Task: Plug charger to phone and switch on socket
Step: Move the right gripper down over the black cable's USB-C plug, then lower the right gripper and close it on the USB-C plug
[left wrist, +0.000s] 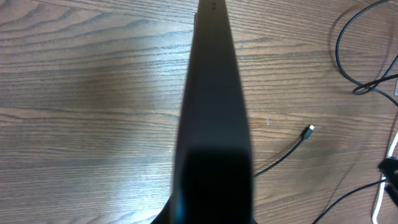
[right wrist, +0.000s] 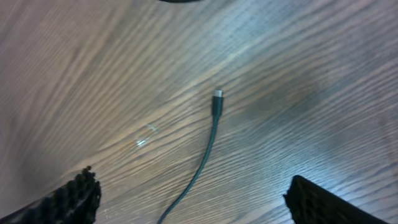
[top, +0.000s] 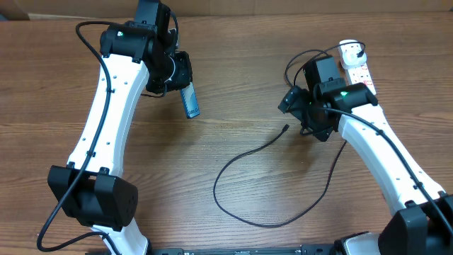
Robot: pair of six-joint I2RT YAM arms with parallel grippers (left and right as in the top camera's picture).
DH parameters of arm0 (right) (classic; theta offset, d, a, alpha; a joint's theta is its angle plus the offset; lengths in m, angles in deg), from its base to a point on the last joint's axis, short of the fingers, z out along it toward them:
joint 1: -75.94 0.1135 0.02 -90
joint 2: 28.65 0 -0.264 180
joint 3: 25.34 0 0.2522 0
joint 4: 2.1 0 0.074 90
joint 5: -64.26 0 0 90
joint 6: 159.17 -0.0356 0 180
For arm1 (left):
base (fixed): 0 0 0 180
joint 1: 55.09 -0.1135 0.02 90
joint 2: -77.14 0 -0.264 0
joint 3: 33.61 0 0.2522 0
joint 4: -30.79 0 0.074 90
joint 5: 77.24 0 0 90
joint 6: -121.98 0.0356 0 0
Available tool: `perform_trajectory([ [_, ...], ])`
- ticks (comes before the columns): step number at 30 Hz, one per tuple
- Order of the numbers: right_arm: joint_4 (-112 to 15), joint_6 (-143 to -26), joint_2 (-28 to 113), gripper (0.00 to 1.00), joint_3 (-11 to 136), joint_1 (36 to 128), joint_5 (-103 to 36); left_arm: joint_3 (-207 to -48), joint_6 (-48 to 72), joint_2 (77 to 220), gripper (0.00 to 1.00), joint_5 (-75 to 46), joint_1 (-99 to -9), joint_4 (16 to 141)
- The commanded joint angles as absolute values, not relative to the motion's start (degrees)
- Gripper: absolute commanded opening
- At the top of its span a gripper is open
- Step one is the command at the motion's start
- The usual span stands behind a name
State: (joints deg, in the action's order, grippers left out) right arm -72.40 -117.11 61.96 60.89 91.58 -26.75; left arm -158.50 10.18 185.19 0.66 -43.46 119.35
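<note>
Colour rundown: the table (top: 233,57) is mid-brown wood with darker wavy grain all over, and it has a pale washed-out sheen in the right wrist view; the phone (top: 190,101) has a light blue face with dark edges from overhead, and from the left wrist it's just plain black; the charger (right wrist: 208,146) is thin and black with a tiny silvery tip (right wrist: 218,93); the socket (top: 356,67) is white with red markings; the left arm (top: 113,99) and right arm (top: 382,149) are white shells with black joints, each with a small green light; the right tool (right wrist: 196,198) has black pads (right wrist: 74,196) with a bumpy dotted texture.
</note>
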Motion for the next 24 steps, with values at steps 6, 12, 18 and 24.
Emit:
perform_trajectory([
  [6,-64.0,-120.3,62.1,0.68,50.7,91.6,-25.8,-159.2,11.6,184.6,0.04,1.1,-43.0,119.3],
  [12,-57.2,-120.3,62.2,0.57,45.4,90.7,-26.5,-159.2,11.6,184.6,0.04,1.1,-43.0,119.4],
  [18,-53.3,-120.1,62.9,0.48,43.4,88.9,-28.8,-159.2,11.2,184.6,0.04,1.1,-43.0,119.2],
  [24,-49.7,-120.2,64.8,0.49,43.4,89.7,-31.0,-159.2,11.1,184.6,0.04,1.1,-43.0,119.0],
])
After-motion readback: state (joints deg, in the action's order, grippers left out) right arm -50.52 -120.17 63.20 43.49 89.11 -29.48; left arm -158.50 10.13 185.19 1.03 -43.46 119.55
